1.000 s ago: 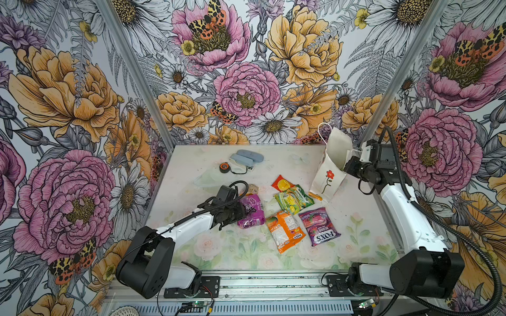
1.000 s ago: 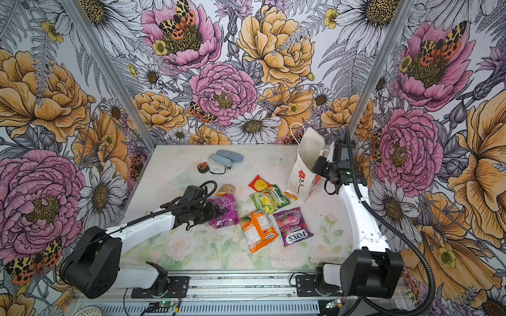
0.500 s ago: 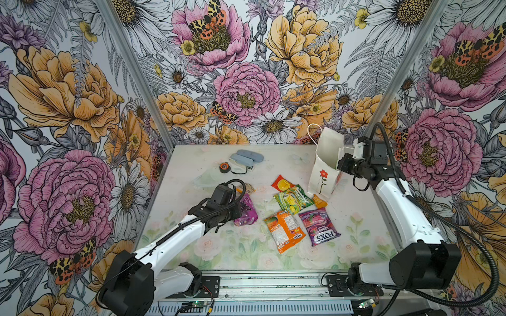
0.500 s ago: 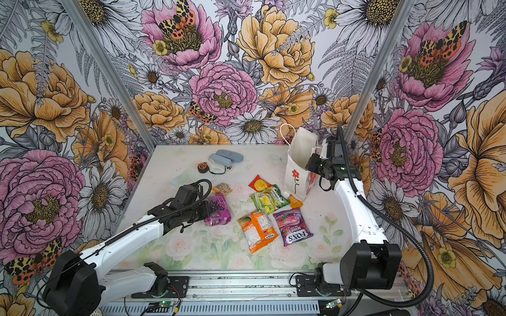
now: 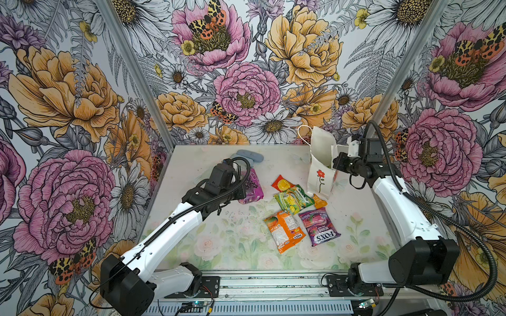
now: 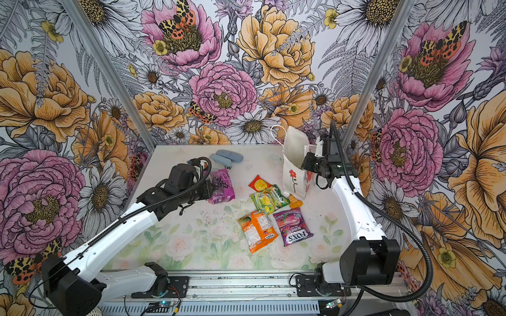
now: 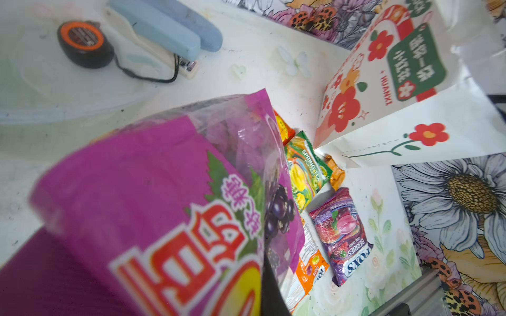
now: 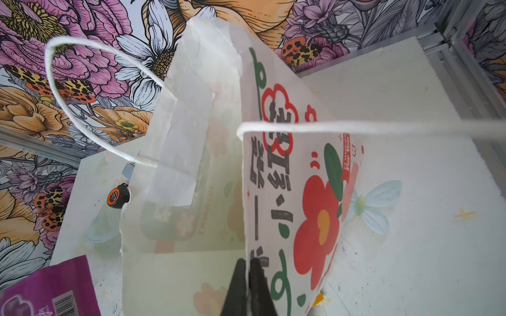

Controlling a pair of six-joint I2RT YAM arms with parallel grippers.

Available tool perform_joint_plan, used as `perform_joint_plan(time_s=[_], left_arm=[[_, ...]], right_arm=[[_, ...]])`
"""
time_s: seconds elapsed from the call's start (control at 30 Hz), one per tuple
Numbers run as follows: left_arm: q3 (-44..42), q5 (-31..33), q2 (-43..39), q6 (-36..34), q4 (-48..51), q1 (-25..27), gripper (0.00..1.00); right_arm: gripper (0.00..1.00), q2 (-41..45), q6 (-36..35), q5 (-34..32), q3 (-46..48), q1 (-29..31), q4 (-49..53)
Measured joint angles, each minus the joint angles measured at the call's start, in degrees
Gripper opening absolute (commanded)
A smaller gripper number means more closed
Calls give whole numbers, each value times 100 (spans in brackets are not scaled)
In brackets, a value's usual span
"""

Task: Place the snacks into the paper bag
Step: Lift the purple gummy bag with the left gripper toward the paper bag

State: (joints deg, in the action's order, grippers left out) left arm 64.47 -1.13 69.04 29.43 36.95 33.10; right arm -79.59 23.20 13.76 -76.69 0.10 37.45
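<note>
My left gripper [image 5: 243,191] is shut on a purple snack packet [image 5: 252,186], held off the table at the back left; in the left wrist view the packet [image 7: 164,191] fills the lower left and only one dark finger [image 7: 271,295] shows. My right gripper [image 8: 247,264] is shut on the rim of the white paper bag [image 5: 319,175], which stands open at the back right. In front of the bag lie other snacks: a red-yellow packet [image 5: 282,184], a green-yellow one [image 5: 293,198], a small orange one [image 5: 319,201], an orange packet [image 5: 283,231] and Fox's Berries [image 5: 319,227].
A blue stapler and a grey-blue oblong case [image 5: 247,156] lie at the back of the table behind the left gripper. A round black-orange tape measure [image 7: 85,43] sits beside them. Flowered walls close in the table on three sides; a metal rail [image 5: 260,281] runs along the front.
My left gripper has closed on the purple packet and raised it off the table, toward the back. My right gripper has pulled the paper bag a little toward the middle.
</note>
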Motion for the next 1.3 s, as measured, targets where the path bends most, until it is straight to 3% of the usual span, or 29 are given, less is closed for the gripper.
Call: perform_joint_plan(time_s=[0.3, 0.8, 1.03, 1.3], left_arm=[[1827, 35, 774, -531, 321, 592, 0], [5932, 7, 3064, -1036, 903, 1287, 0], [6863, -83, 4006, -820, 1320, 1292, 0], [6979, 15, 4553, -577, 2020, 1329, 0]], right_arm=[[0, -39, -59, 186, -79, 0, 22], [0, -162, -326, 254, -391, 356, 175], [0, -166, -474, 2, -424, 708, 197], [0, -164, -531, -369, -461, 1014, 199]])
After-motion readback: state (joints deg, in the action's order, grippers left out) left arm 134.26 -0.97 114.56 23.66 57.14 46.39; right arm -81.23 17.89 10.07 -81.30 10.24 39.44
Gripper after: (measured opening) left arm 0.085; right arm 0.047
